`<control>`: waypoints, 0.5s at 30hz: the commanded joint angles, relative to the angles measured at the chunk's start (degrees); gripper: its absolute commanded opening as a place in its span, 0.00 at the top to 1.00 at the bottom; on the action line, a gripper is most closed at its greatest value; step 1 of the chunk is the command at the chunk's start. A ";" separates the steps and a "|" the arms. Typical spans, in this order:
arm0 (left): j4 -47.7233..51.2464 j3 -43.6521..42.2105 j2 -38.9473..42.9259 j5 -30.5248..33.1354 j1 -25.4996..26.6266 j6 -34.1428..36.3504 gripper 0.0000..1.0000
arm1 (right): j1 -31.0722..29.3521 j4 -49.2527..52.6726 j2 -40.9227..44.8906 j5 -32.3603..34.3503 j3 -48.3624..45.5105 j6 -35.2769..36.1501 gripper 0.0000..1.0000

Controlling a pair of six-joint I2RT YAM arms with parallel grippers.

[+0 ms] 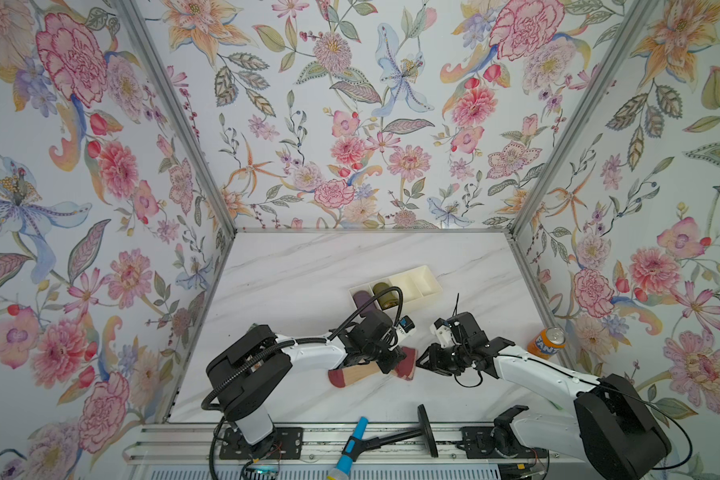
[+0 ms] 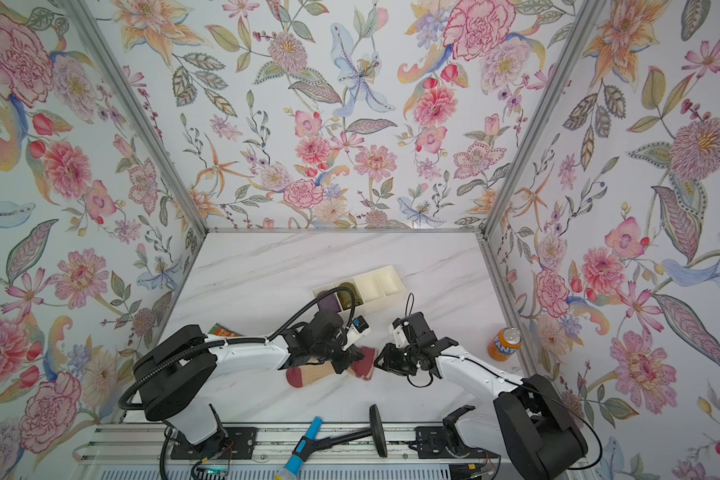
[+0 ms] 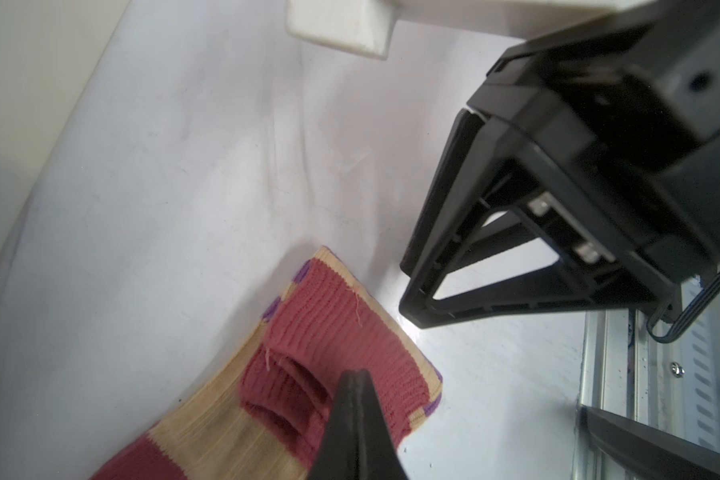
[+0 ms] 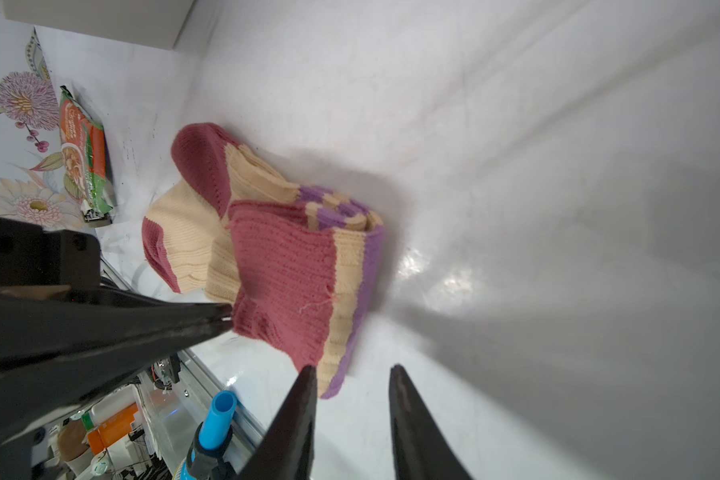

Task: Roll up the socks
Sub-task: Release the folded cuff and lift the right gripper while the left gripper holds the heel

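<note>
The socks lie flat on the marble table, stacked as a pair: peach-tan ribbed knit with maroon toes and cuffs and purple stripes. The cuff end is folded back over the legs. My left gripper is shut on the maroon cuff fold, and the right wrist view shows its tips pinching the cuff's edge. It sits over the socks' right end in both top views. My right gripper is open and holds nothing. It is just to the right of the folded end, one finger beside the purple edge.
A white divided tray stands behind the arms, with a purple sock roll and an olive roll in it. An orange soda can stands at the right wall. A snack packet lies at the left. A blue-handled tool rests on the front rail.
</note>
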State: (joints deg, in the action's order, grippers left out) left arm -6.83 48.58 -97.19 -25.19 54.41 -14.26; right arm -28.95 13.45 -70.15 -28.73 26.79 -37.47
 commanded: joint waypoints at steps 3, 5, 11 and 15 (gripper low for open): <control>1.95 2.44 -2.23 -1.40 0.36 1.69 1.00 | -0.14 -3.46 -0.36 -1.18 -1.29 -2.24 0.68; 2.41 2.83 -2.95 -1.27 0.36 1.95 1.00 | -0.27 -4.11 -0.68 -1.26 -1.34 -2.47 0.68; 5.79 4.30 -5.14 1.87 0.13 2.18 1.00 | -0.67 -5.73 -1.29 -1.34 -2.21 -3.28 0.68; 7.56 4.70 -6.24 3.01 -0.73 1.40 1.00 | -1.02 -7.34 -1.43 -1.50 -3.14 -4.30 0.68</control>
State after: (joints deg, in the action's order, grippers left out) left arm -2.37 52.03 -102.13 -23.73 54.26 -13.41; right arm -29.32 8.01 -71.05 -29.65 24.88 -40.45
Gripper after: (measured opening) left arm 0.048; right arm 0.322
